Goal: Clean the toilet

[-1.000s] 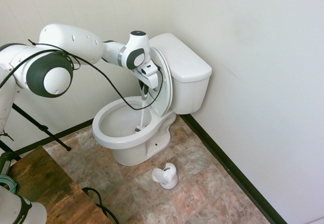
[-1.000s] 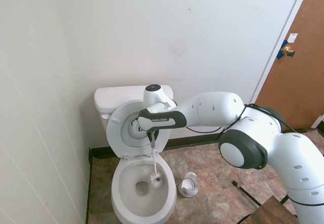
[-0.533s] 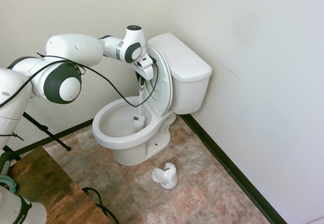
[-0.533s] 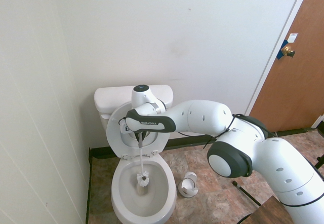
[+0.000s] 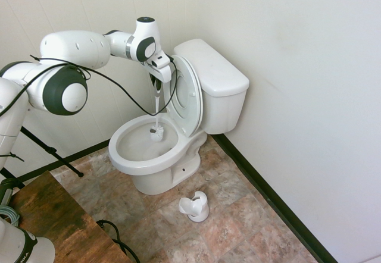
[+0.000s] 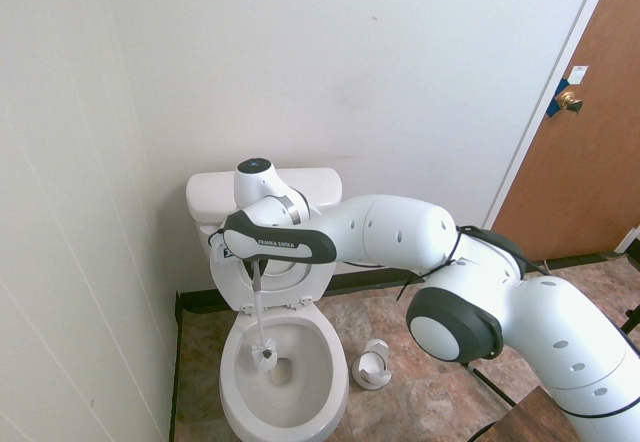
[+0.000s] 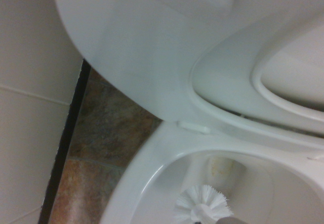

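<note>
The white toilet (image 5: 220, 90) (image 6: 215, 194) stands in the corner with its seat and lid raised against the tank. My gripper (image 5: 157, 83) (image 6: 254, 267) hangs above the bowl, shut on the thin white handle of a toilet brush. The brush head (image 5: 156, 134) (image 6: 265, 353) (image 7: 202, 199) is down inside the bowl, on the side nearest the left wall in the second exterior view. The wrist view shows the bristles just inside the bowl's rim (image 7: 147, 158).
A small white brush holder (image 5: 195, 206) (image 6: 373, 365) stands on the tiled floor beside the toilet. Walls close in behind the toilet and along one side of it. A brown door (image 6: 585, 132) is at the right and a wooden table corner (image 5: 53, 215) lies near the arm's base.
The gripper has carried the brush across the bowl, from the side near the brush holder to the side by the wall, with the brush head staying inside the bowl.
</note>
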`<action>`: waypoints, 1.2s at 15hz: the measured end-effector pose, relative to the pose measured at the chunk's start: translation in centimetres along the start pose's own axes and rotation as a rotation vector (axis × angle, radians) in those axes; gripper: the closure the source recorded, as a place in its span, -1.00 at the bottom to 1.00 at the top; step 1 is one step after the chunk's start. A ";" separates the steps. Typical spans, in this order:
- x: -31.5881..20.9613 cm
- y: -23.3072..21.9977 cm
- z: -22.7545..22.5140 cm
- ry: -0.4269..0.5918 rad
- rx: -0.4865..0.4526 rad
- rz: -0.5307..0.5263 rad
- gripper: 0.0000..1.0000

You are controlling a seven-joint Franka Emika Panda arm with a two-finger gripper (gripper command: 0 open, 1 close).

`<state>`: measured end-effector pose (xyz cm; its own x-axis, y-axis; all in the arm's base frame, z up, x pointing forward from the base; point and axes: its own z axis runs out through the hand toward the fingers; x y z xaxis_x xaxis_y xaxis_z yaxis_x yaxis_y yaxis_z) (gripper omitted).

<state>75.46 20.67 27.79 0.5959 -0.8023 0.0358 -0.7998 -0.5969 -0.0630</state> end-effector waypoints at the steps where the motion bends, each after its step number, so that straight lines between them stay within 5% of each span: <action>1: -0.5 0.3 -1.4 -0.001 -0.003 -0.004 1.00; 11: 1.5 11.3 -21.4 0.068 0.033 0.064 1.00; 18: 8.2 26.4 -23.4 0.118 0.173 0.193 1.00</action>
<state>57.50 -1.87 49.81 0.4132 -0.9024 0.1221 -0.8676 -0.4308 -0.2484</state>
